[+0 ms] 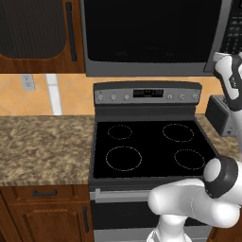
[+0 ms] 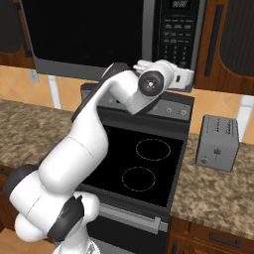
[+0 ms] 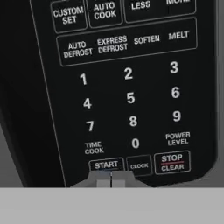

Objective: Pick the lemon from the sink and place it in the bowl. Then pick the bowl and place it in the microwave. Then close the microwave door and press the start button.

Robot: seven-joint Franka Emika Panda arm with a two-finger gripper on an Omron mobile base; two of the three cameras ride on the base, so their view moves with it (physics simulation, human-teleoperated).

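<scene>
Glossy black microwave (image 3: 131, 87) keypad, shut end effector (image 3: 110, 179) at rounded START button (image 3: 106, 165).

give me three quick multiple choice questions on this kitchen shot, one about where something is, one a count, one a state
1. Where does the toaster stand?
A. on the counter to the right of the stove
B. on the stove top
C. inside the microwave

2. How many burner rings does the stove have?
A. two
B. four
C. six

3. How is the microwave door?
A. hanging wide open
B. closed
C. taken off

Answers:
1. A, the right base view shows it on the speckled counter beside the stove's right edge.
2. B, the left base view shows four rings on the black top.
3. B, its dark window sits flush in the microwave in both base views, while the gripper, fingers together, points at the START button in the hand view.
</scene>
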